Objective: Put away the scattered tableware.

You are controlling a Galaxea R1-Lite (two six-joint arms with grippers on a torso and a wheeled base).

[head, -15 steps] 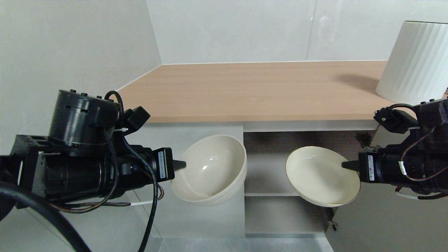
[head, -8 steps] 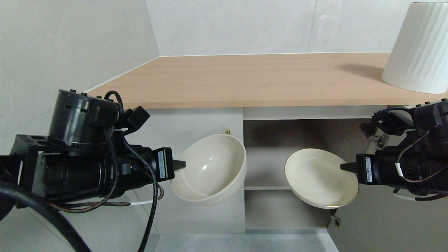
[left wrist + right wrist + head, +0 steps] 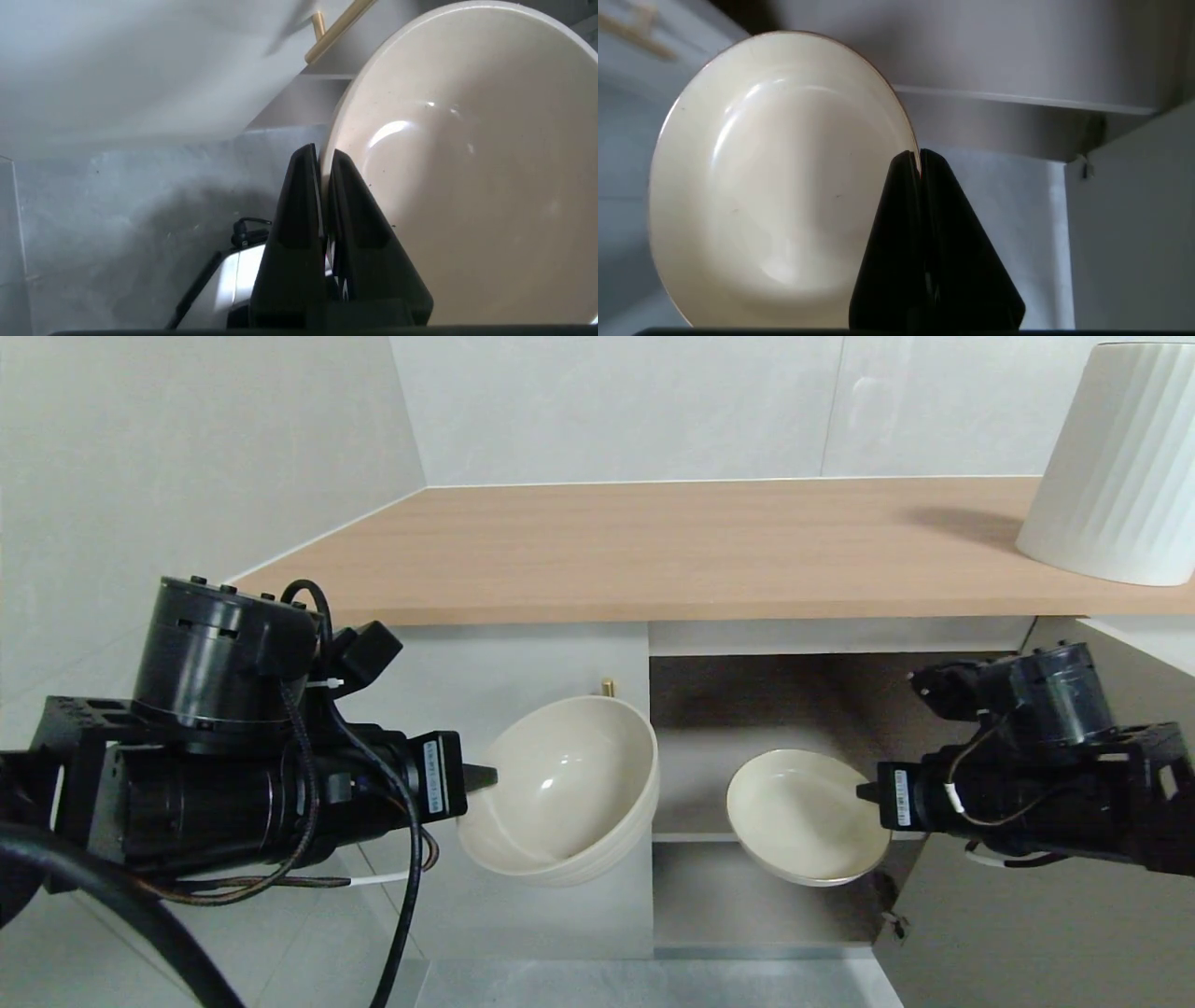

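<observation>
A deep cream bowl [image 3: 560,793] hangs in front of the closed left cabinet door, and my left gripper [image 3: 487,775] is shut on its rim. In the left wrist view the bowl [image 3: 467,177] is pinched at its edge by the gripper [image 3: 324,163]. A shallower cream plate with a thin gold rim [image 3: 805,814] is held tilted in front of the open cabinet, with my right gripper [image 3: 864,791] shut on its rim. In the right wrist view the plate [image 3: 775,177] is clamped by the gripper [image 3: 920,161].
A wooden countertop [image 3: 672,551] spans above the cabinet, with a white ribbed lampshade [image 3: 1116,467] at its far right. The open cabinet has a middle shelf [image 3: 695,837] and a lower compartment. The open door [image 3: 1111,653] stands on the right, and a small gold knob [image 3: 608,687] sits on the closed door.
My right arm has moved left and forward, carrying the plate closer to the open cabinet. The left arm and bowl have stayed still. The head view shifted down between the two earlier frames.
</observation>
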